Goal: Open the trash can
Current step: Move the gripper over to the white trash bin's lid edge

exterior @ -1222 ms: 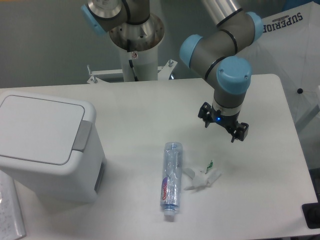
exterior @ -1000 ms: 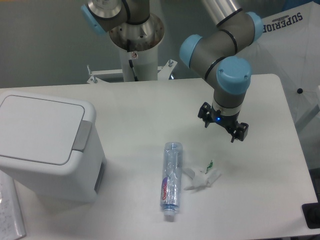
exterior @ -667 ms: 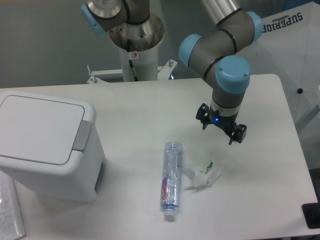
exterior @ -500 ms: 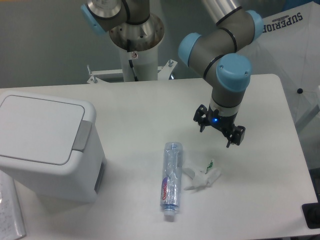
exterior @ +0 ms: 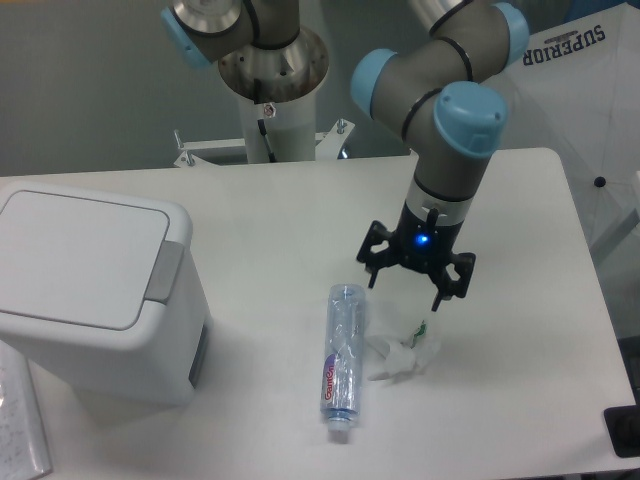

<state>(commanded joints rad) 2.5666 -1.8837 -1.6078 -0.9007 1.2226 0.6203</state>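
The trash can [exterior: 95, 290] is a large white boxy bin at the table's left, its flat lid down and its grey push tab [exterior: 164, 271] on the right side of the top. My gripper [exterior: 414, 275] hangs open over the middle of the table, well to the right of the bin, with nothing between its fingers. It is just above and right of a clear plastic bottle [exterior: 343, 358] lying on its side.
A crumpled white wrapper [exterior: 404, 354] lies right of the bottle, below the gripper. A paper sheet [exterior: 20, 430] pokes out at the bottom left corner. The arm's base [exterior: 272, 90] stands at the table's back edge. A black object [exterior: 622, 430] sits at the bottom right.
The gripper has moved up and left toward the bottle and has turned at the wrist. The bin, bottle and wrapper have not moved.
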